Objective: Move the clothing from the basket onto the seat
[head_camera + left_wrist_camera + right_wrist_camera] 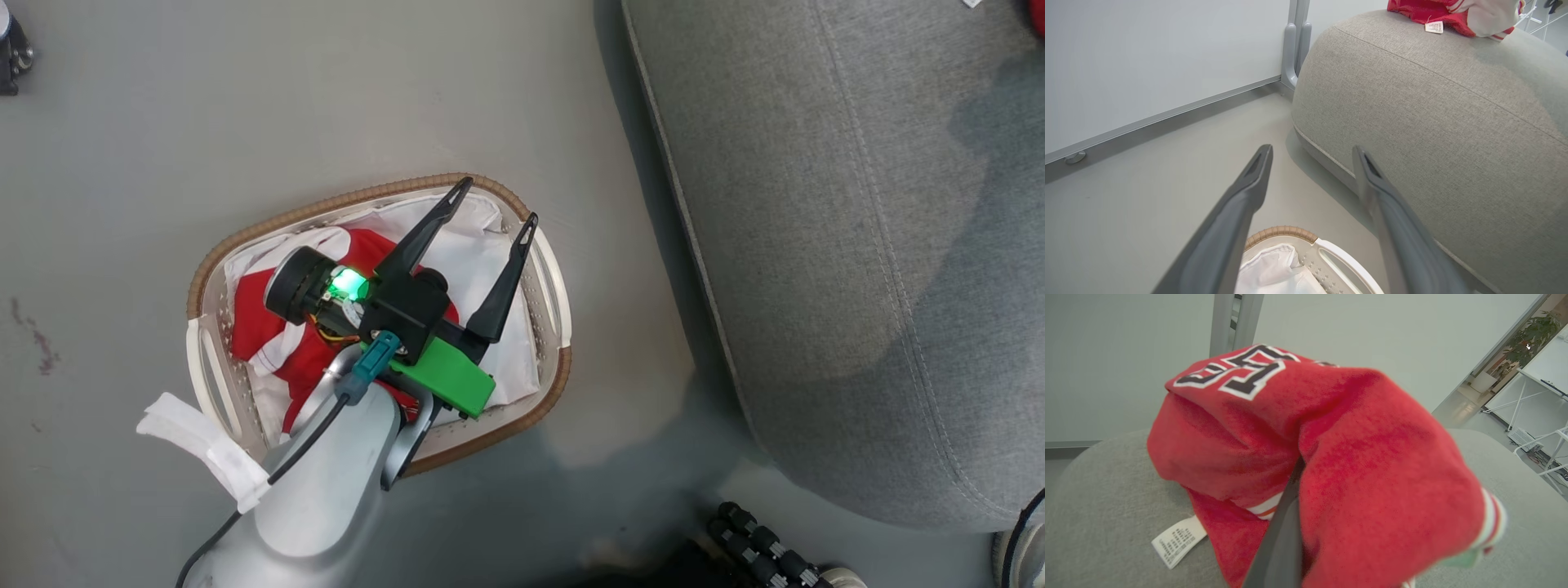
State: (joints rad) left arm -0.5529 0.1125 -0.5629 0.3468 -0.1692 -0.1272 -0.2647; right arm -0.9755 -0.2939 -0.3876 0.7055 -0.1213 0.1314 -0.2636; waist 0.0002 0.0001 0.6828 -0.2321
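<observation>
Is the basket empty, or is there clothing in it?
Not empty: a red garment with white stripes lies on the liner inside the basket.

- Two red garments: first garment [265, 327] inside the basket, second garment [1372, 457] on the seat.
- One basket [351, 196], oval and brown-rimmed, with two side handles [211, 380].
- One white cloth liner [482, 253] in that basket.
- One seat [857, 245], grey and upholstered.
- Two grippers: left gripper [500, 200] showing two dark fingers [424, 233]; right gripper [1292, 486] showing one finger, the rest under red cloth.
- One white care label [1177, 541] on the second garment.
- Two black-and-white numerals [1241, 373] on that same garment.
</observation>
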